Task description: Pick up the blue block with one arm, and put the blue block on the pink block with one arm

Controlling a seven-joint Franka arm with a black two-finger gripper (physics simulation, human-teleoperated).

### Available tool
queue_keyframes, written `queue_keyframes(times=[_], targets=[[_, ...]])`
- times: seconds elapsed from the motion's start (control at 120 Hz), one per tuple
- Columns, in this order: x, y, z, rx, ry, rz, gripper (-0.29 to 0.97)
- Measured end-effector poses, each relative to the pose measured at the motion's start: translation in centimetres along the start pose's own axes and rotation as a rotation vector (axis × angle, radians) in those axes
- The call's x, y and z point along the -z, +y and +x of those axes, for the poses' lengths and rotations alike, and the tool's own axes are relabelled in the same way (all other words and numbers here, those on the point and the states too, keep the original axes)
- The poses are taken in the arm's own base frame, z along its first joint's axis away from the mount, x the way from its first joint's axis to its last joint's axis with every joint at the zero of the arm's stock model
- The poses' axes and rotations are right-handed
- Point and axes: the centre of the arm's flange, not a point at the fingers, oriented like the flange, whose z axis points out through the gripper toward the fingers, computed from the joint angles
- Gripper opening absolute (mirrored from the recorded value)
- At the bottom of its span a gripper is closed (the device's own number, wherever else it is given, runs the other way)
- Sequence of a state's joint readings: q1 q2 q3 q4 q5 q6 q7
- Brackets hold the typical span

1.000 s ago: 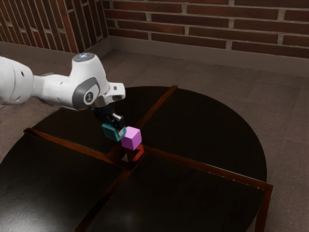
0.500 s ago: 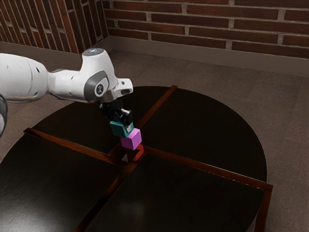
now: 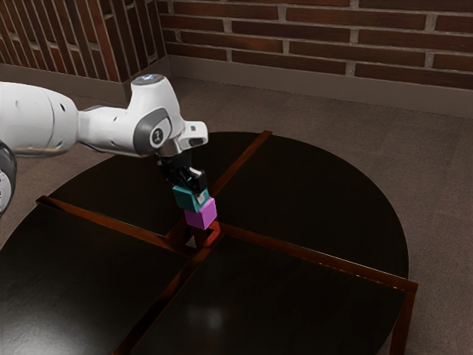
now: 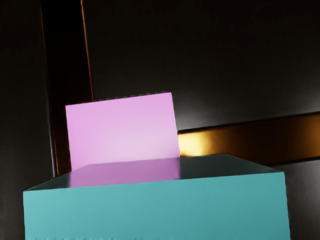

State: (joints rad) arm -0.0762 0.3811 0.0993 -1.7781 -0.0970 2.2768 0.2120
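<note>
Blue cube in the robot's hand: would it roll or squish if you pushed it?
Probably no rolling: the small teal-blue cube has flat faces and sharp edges. It seems stiff: its edges are straight in the grip of the black gripper. Its top mirrors the pink cube, so it may be smooth and slightly slippery.

Exterior high, sideways; wrist close; share pink block (image 3: 200, 215) (image 4: 122, 132).

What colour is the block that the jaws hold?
The held block is teal, a blue-green; the wrist view shows it best.
</note>
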Motion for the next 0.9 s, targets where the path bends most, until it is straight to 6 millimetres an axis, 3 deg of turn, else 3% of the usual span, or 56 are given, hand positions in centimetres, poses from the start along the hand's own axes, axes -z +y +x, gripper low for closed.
queue_keyframes(times=[0.117, 0.9], targets=[[-0.4, -0.6, 1.2, -0.013, -0.004, 0.003, 0.35], [-1.8, -1.0, 1.6, -0.002, -0.018, -0.039, 0.36]])
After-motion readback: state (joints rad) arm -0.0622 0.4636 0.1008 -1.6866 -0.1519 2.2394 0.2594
